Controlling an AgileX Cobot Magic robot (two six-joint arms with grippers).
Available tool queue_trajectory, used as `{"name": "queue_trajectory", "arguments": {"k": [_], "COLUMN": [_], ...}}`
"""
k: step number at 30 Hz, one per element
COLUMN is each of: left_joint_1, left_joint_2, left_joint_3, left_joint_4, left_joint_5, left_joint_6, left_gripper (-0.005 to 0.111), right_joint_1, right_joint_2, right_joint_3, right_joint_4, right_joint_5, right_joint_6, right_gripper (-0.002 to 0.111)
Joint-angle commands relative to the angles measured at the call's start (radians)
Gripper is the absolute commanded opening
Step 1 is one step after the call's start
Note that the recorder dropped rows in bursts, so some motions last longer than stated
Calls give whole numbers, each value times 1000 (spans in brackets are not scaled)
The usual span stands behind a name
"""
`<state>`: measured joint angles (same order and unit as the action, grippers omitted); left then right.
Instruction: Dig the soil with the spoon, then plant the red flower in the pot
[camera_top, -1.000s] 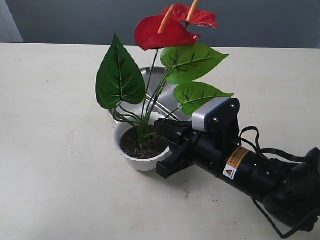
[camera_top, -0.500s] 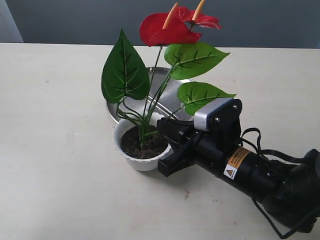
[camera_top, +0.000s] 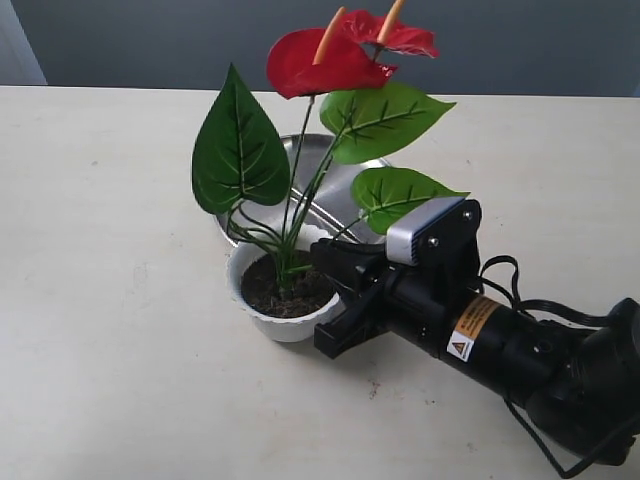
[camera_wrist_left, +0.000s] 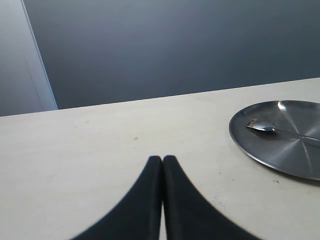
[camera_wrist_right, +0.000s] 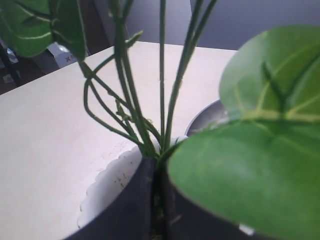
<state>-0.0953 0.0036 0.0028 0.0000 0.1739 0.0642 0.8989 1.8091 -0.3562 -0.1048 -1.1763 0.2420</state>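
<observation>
Table (camera_top: 120, 350) | pot (camera_top: 262, 318): soil (camera_top: 262, 290), red flower (camera_top: 325, 65) (right pincer (camera_wrist_right: 155, 165) clamped) | plate (camera_wrist_left: 295, 157): spoon (camera_wrist_left: 265, 128) | left pincer (camera_wrist_left: 162, 159) together

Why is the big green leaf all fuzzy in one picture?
Right wrist view: the leaf sits very close to the camera, so it blurs; exterior view: the red flower looks sharp; left wrist view: the steel plate looks dark grey.

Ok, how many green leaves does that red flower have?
3. One leaf is left of the stems, one sits on the right just under the red blooms, and one is lower right. Others could be hidden behind these.
</observation>
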Motion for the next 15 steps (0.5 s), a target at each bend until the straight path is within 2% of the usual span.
{"name": "queue_trajectory", "arguments": {"k": [1, 15], "left_joint_1": [-7, -7], "left_joint_2": [-4, -4], "left_joint_3": [-3, -3], "left_joint_4": [0, 0], "left_joint_5": [-10, -10], "left_joint_6": [0, 0], "left_gripper": [0, 0], "right_joint_1": [-1, -1], "right_joint_2": [19, 21], "right_joint_3": [11, 11], "right_joint_4": [-47, -51], "right_joint_5": [104, 151], "right_joint_6": [3, 24], "right_gripper": [0, 0]}}
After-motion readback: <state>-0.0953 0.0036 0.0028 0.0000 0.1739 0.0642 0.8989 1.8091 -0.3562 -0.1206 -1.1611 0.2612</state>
